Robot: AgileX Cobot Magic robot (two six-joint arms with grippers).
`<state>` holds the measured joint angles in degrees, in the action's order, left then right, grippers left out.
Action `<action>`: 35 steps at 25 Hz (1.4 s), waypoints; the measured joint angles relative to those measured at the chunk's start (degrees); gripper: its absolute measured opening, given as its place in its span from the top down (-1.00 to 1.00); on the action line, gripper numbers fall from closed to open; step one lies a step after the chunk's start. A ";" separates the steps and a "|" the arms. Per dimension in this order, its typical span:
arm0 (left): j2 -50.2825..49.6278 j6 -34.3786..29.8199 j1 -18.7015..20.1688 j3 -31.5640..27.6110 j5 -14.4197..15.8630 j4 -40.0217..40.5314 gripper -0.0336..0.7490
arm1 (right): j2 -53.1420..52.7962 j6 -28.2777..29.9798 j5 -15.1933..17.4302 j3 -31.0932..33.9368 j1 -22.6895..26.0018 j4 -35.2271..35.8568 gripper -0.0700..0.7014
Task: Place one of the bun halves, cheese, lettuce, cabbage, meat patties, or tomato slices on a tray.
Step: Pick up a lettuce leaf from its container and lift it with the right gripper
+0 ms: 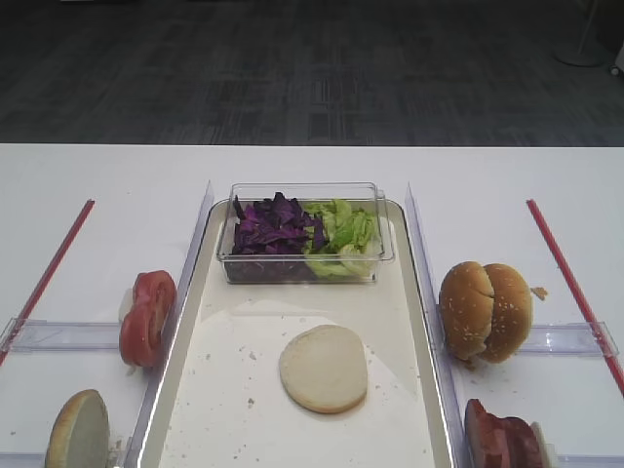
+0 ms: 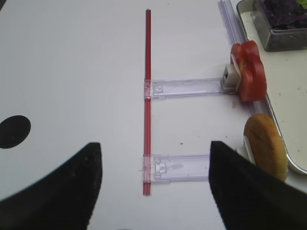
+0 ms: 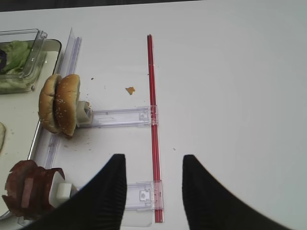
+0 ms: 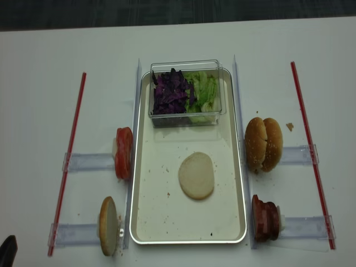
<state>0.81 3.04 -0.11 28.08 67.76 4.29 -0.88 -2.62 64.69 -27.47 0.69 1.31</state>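
One bun half (image 1: 324,368) lies cut face up on the tray (image 1: 185,390). At the tray's far end, a clear box (image 1: 304,271) holds purple cabbage (image 1: 273,226) and lettuce (image 1: 343,229). Tomato slices (image 1: 148,317) and another bun half (image 1: 78,429) stand on edge left of the tray. Two bun halves (image 1: 485,310) and the meat patties (image 1: 502,437) stand to its right. No cheese is in view. My right gripper (image 3: 152,163) hovers open and empty over the table right of the patties (image 3: 29,189). My left gripper (image 2: 154,146) hangs open and empty left of the standing bun (image 2: 266,146).
Red strips (image 1: 570,283) (image 1: 49,268) run along both sides of the table. Clear plastic holders (image 3: 120,116) (image 2: 187,86) join them to the clear rails beside the tray. A crumb (image 3: 130,89) lies near the right strip, and a black round mark (image 2: 14,130) shows on the left.
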 joint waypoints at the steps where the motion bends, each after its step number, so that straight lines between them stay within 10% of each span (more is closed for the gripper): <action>1: 0.00 0.00 0.00 0.00 0.00 0.00 -0.21 | 0.00 0.00 0.00 0.00 0.00 0.00 -0.01; 35: 0.00 0.00 0.00 0.00 0.00 0.00 -0.21 | 0.00 0.00 0.00 0.00 0.00 0.00 -0.01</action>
<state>0.81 3.04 -0.11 28.08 67.76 4.29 -0.88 -2.62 64.69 -27.47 0.69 1.31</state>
